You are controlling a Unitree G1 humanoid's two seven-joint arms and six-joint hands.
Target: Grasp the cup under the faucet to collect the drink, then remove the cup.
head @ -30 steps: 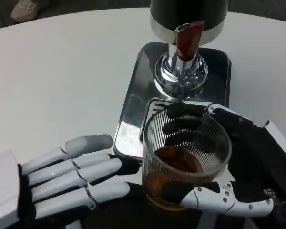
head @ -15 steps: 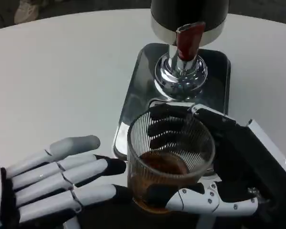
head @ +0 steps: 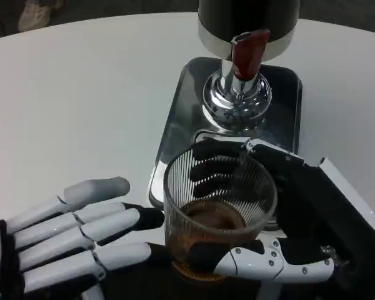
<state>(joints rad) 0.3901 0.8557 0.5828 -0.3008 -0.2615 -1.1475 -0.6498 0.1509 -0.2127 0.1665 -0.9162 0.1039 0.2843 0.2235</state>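
in the head view, a ribbed glass cup (head: pixel 219 215) is seen near the bottom centre of the picture, in front of the dispenser. brown drink fills its lower part. the cup is gripped by the right hand (head: pixel 287 219): dark fingers (head: pixel 215 167) are wrapped around the far side of the glass and can be seen through its wall, while a white thumb (head: pixel 269 265) is pressed across the near side, low on the cup. the mostly black back of that hand is seen running off toward the right edge of the picture.

behind the cup, a silver tray (head: pixel 175 131) lies on the white worktop (head: pixel 81 94). on the tray stands the chrome base of the dispenser (head: pixel 237 100), and above it the dark body of the dispenser is cut by the top edge. a red faucet lever (head: pixel 245 53) juts from the front of the dispenser. the cup is seen nearer the camera than the faucet, over the front edge of the tray; whether it rests on anything cannot be told.

the left hand (head: pixel 75 240) is seen at the lower left, its fingers stretched out straight and slightly apart, pointing toward the cup. nothing is held in it. its dark fingertips lie just beside the glass, and contact cannot be told.
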